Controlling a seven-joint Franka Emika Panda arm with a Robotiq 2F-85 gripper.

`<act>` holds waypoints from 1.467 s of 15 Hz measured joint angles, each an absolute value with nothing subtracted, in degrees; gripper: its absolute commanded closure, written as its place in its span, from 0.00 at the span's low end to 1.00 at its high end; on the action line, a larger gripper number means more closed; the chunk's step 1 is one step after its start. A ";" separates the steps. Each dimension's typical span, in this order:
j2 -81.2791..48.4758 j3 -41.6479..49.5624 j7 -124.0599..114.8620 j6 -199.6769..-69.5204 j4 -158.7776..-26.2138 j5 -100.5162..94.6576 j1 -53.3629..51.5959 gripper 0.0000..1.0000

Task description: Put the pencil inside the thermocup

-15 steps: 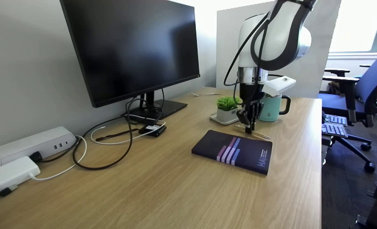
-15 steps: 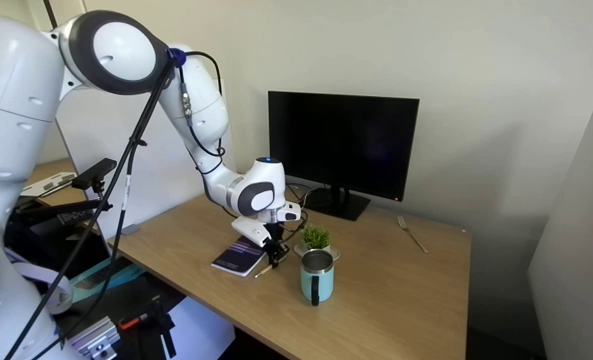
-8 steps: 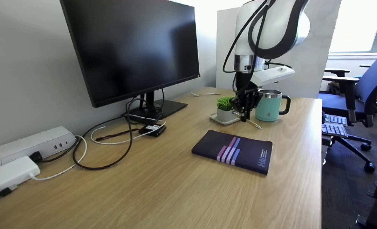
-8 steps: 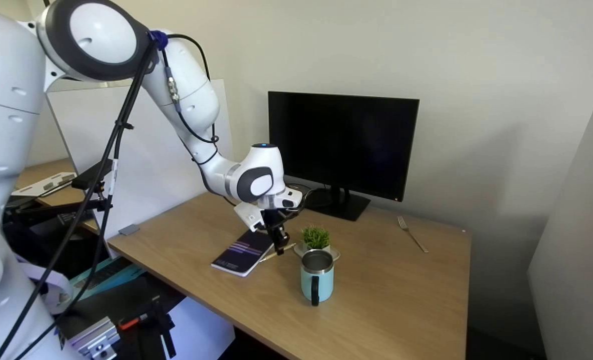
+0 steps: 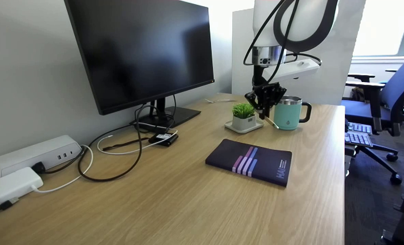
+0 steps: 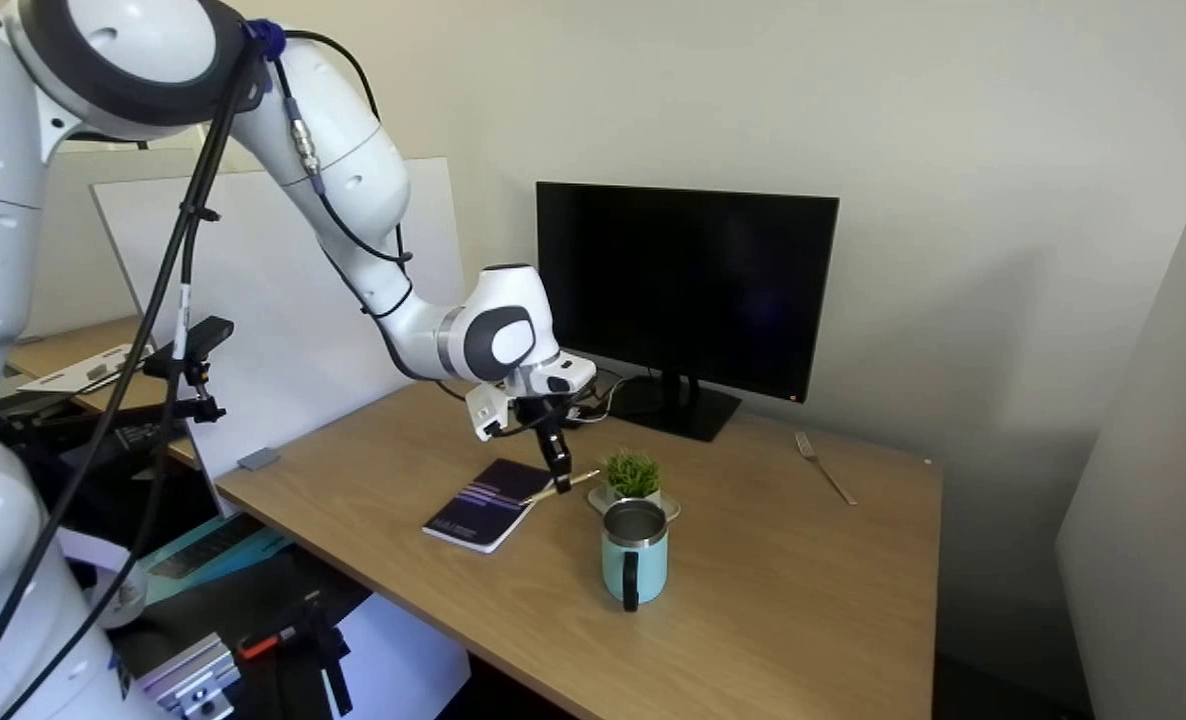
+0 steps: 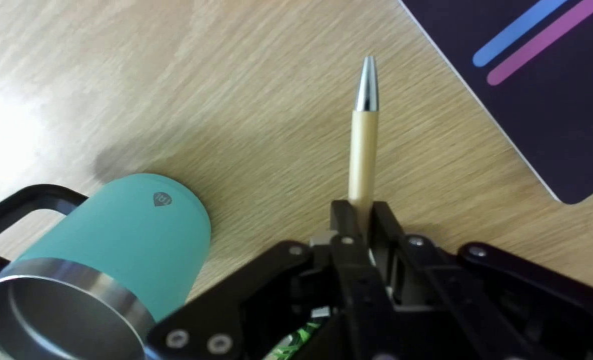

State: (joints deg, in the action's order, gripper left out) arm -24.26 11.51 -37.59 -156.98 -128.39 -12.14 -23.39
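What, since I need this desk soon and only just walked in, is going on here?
A robot arm is handling a pencil: its gripper is closed on it and holds it above the desk. The job is to put the pencil inside the thermocup, which stands upright on the desk, open at the top. The pencil is not in it yet. A dark notebook lies nearby, and a small potted plant stands close to the thermocup.

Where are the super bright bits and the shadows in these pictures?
Wrist view: glare whitens the table at the left edge, soft shadow by the cup; in an exterior view, the window is washed out; in an exterior view, a faint shadow on the wall.
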 measured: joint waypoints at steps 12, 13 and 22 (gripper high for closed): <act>-18.91 16.31 -69.02 -155.98 -131.38 -36.73 -27.00 0.97; -18.38 16.31 -71.40 -155.39 -131.48 -38.75 -26.84 0.97; -13.27 11.36 -84.19 -151.04 -133.08 -49.97 -20.13 0.97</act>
State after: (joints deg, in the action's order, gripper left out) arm -13.27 11.36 -84.19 -151.04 -133.08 -49.97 -20.13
